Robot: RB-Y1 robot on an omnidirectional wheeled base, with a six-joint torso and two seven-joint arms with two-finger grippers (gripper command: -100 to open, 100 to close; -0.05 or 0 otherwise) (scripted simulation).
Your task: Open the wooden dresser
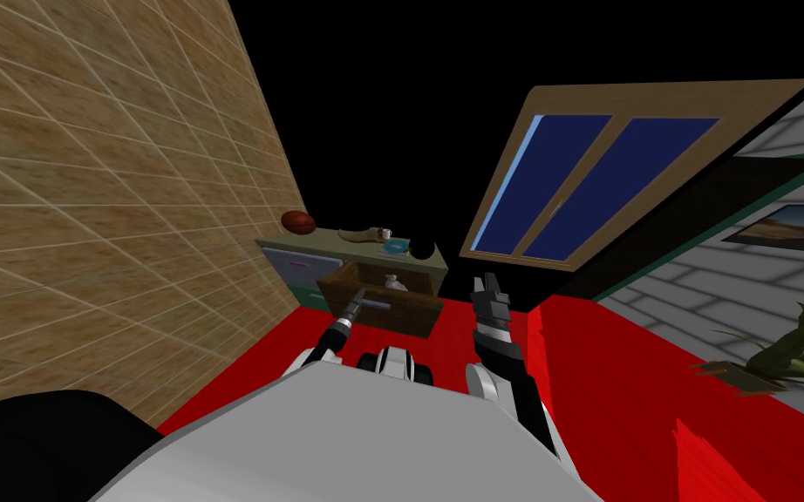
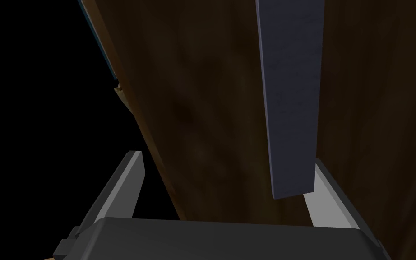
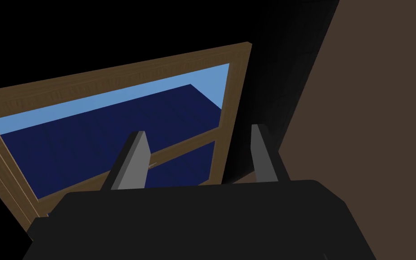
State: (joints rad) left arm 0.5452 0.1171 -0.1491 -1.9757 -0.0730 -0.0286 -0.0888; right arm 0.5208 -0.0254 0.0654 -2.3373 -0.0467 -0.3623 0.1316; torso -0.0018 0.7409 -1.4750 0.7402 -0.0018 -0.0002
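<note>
Dresser [image 1: 304, 261] stands on the red floor [image 1: 618, 349] by the tan tiled wall [image 1: 86, 218], 1 brown drawer [image 1: 396, 315] pulled out. My left gripper [image 2: 225, 180] is wide, grey handle [image 2: 288, 99] between its fingers [image 2: 126, 185]; right gripper [image 3: 198, 153] wide too.

Red floor [image 1: 618, 349], tan tiled wall [image 1: 86, 218], wood-framed window [image 1: 601, 183] (dark blue panes)

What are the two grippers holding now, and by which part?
Nothing is gripped. The left gripper is open, with the dark handle of the open drawer between its fingers, close to one finger. The right gripper is open and empty.
</note>
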